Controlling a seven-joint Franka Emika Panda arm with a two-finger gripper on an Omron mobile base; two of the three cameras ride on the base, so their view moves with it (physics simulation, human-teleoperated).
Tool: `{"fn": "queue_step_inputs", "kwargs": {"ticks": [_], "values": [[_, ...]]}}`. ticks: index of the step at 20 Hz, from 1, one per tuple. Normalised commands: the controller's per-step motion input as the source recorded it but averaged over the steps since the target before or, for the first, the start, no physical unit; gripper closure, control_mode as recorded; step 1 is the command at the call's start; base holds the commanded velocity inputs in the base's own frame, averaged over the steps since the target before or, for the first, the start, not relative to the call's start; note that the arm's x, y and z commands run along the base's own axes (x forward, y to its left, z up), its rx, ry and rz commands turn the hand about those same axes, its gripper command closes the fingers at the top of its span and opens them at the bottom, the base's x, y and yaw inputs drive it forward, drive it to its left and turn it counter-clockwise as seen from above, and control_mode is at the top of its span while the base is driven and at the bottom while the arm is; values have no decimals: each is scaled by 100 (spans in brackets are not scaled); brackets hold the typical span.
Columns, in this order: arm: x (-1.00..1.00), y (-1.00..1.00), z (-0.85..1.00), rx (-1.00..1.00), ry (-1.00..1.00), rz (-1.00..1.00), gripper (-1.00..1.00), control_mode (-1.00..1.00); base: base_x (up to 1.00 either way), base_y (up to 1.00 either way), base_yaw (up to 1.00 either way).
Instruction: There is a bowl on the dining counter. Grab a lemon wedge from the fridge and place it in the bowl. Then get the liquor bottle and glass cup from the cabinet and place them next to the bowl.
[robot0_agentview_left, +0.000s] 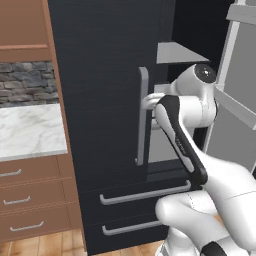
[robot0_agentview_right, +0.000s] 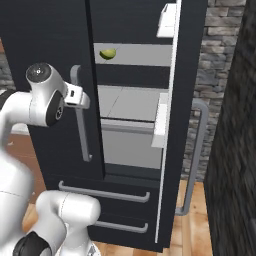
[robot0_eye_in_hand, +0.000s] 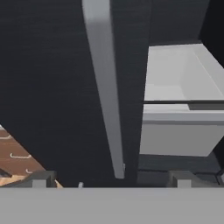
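Pincer (robot0_eye_in_hand: 111, 177) gaping wide, facing fridge (robot0_agentview_right: 50, 40) handle (robot0_eye_in_hand: 105, 87); right base view revealing lemon wedge (robot0_agentview_right: 107, 53) on shelf (robot0_agentview_right: 135, 55) above pincer.

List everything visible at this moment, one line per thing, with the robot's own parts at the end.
fridge: one, black, right door swung open, left door shut, two drawers below
fridge handles: long, grey, vertical, one on each door
shelves: grey, inside the open fridge
lemon wedge: one, yellow-green, on an upper shelf in the fridge
worktop: one, white marble, left of the fridge
drawers: three, brown with silver handles, under the worktop
stone wall: grey, behind the worktop
floor: wooden, light brown
arm: one, white with dark joints, in front of the fridge
gripper: one, open, holding nothing, tips facing the shut door's handle
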Motion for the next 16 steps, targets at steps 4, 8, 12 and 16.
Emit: {"fn": "queue_step_inputs", "kwargs": {"ticks": [4, 8, 12, 16], "values": [[40, 1, -16, 0, -1, 0, -100, -100, 0, 0, 0], [42, 8, -15, -3, 0, 0, -100, -100, 0, 0, 0], [37, 12, -18, -6, 0, 0, -100, -100, 0, 0, 0], [40, 18, -18, -8, 0, 0, -100, -100, 0, 0, 0]]}}
